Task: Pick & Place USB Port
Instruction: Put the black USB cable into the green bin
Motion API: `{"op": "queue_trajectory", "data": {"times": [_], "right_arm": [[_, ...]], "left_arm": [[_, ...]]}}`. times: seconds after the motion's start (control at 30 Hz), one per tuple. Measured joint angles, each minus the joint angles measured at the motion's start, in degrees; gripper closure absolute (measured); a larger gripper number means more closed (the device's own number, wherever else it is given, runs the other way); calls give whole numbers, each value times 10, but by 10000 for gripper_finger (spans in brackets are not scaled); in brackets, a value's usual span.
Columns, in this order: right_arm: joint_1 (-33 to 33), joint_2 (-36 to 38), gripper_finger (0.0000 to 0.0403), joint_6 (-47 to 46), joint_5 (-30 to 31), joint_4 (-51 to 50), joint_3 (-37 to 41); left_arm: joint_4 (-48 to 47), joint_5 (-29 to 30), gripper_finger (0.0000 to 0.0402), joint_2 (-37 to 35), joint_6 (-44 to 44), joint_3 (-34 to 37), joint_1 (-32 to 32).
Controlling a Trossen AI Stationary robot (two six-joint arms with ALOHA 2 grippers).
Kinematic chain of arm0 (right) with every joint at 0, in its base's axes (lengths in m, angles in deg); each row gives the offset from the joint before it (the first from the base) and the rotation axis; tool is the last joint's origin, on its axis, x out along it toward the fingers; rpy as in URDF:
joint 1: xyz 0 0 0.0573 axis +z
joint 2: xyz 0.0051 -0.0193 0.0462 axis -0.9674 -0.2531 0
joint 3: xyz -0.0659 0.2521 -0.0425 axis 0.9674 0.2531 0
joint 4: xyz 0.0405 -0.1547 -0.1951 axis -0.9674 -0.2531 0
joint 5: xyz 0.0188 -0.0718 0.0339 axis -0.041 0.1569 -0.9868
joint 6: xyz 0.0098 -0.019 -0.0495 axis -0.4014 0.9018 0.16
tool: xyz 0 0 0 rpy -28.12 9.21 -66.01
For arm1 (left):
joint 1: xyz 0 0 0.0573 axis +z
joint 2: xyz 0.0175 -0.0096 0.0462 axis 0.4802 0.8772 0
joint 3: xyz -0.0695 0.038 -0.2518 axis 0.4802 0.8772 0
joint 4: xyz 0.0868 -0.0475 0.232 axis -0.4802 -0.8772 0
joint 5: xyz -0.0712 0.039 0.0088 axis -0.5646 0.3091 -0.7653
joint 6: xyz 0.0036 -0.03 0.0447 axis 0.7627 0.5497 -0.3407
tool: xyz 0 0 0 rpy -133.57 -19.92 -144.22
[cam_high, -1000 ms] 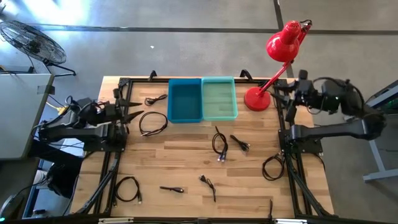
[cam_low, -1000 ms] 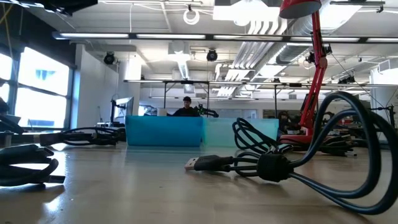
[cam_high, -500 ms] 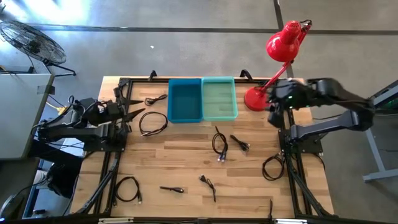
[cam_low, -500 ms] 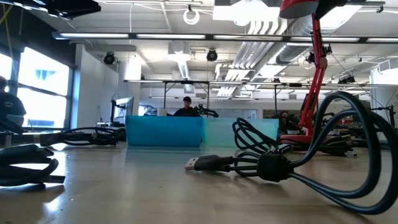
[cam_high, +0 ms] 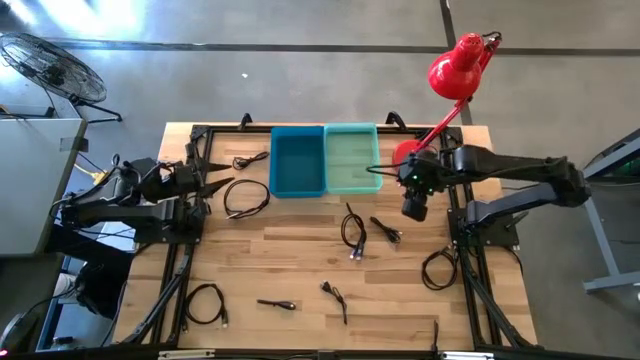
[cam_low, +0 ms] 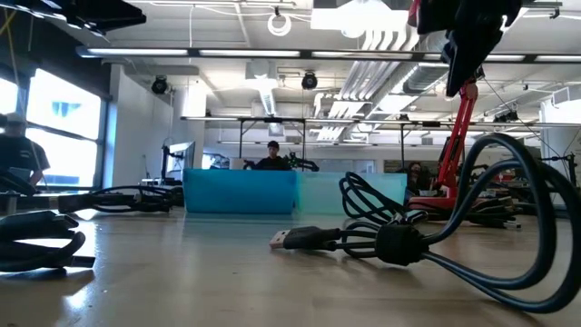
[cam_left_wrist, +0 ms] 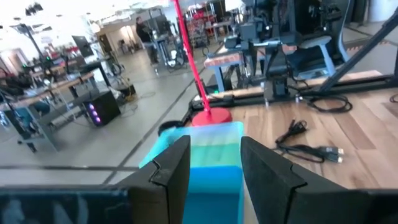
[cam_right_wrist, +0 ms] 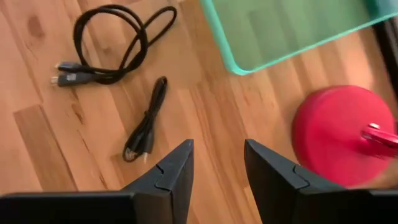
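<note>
The right gripper [cam_high: 413,208] is being held above the table with its fingers [cam_right_wrist: 173,168] parted and empty, so that the short USB cable [cam_right_wrist: 146,129] lying just ahead of them, near the green bin [cam_right_wrist: 292,28], can be approached.

A robotics lab or workshop: concrete floor [cam_high: 300,25], exposed ceiling ducts [cam_low: 381,41], rows of benches [cam_left_wrist: 56,93] with equipment, a person [cam_low: 271,156] working behind.

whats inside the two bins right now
Both look empty from above: the blue bin and the green bin show bare floors, no cables. The low view sees only their walls.
</note>
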Motion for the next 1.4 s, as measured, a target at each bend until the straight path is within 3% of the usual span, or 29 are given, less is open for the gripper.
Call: {"op": "queue_trajectory", "data": {"times": [0.17,0.47,0.83,1.03,1.4], "right_arm": [[0,-5,257,25,4,34,15],[-1,-5,191,42,53,31,13],[-2,-5,185,-40,-46,27,15],[0,-5,185,-95,-97,43,59],[5,-5,186,-139,-149,205,187]], "left_arm": [[-22,0,261,0,22,0,0],[-23,0,261,0,26,0,0],[-33,4,261,0,4,0,0],[-34,4,261,0,4,0,0],[-34,8,261,0,4,0,0]]}}
